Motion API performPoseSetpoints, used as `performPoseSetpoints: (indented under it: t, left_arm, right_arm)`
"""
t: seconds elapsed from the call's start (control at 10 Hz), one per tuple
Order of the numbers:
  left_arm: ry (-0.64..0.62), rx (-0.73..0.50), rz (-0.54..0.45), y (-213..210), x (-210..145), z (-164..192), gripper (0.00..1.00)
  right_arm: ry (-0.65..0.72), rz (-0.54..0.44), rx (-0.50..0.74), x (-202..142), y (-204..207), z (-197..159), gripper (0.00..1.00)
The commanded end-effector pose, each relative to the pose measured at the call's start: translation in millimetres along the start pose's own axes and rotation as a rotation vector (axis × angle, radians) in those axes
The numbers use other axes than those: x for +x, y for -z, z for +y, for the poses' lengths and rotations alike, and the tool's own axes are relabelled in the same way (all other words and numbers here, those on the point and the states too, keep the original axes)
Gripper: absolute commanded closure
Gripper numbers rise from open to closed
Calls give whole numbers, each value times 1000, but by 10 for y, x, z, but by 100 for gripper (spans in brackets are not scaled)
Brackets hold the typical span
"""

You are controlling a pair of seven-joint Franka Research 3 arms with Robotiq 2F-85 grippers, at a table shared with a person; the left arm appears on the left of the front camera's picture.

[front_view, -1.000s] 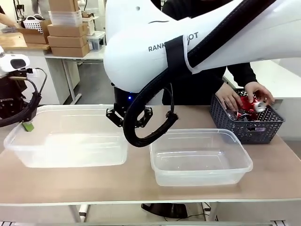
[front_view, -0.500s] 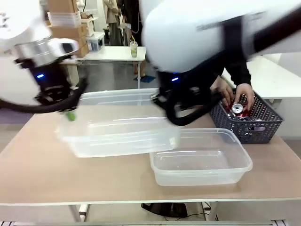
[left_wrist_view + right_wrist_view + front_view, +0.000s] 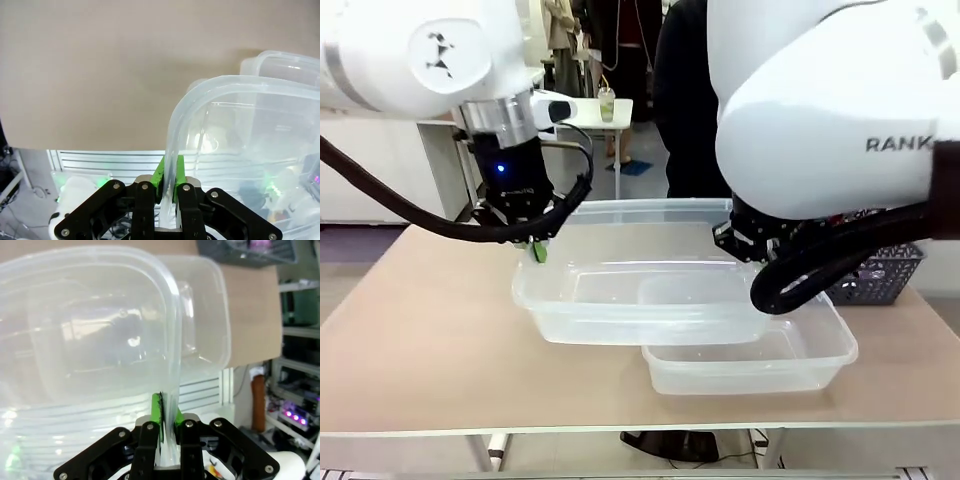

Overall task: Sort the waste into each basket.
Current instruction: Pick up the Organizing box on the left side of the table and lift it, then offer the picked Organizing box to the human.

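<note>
Clear plastic tub is suspended above the table, overlapping a smaller clear tub resting beneath it. Left gripper is clamped on its left rim; right gripper is clamped on its right rim. Dark basket stands right.

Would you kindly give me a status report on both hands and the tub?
Left hand and right hand each shut on the large clear tub's rim. Tub lifted, overlapping the smaller tub. Grey basket behind, right.
</note>
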State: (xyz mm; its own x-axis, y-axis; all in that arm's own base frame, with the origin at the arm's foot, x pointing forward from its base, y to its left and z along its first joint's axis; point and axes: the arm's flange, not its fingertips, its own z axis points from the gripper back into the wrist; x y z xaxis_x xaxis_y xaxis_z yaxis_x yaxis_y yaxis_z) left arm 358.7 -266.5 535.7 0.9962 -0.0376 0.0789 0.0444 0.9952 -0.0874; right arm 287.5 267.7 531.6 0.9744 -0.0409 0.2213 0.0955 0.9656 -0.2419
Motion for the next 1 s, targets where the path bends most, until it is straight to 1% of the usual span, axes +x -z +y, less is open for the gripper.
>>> performPoseSetpoints:
  t: [0.0,0.9]
  left_arm:
    - [1,-11,-11,-86,-56,121,93]
    - [1,-11,-11,-86,-56,121,93]
  right_arm:
    - [-18,11,-13,32,-127,-12,95]
    - [-18,11,-13,32,-127,-12,95]
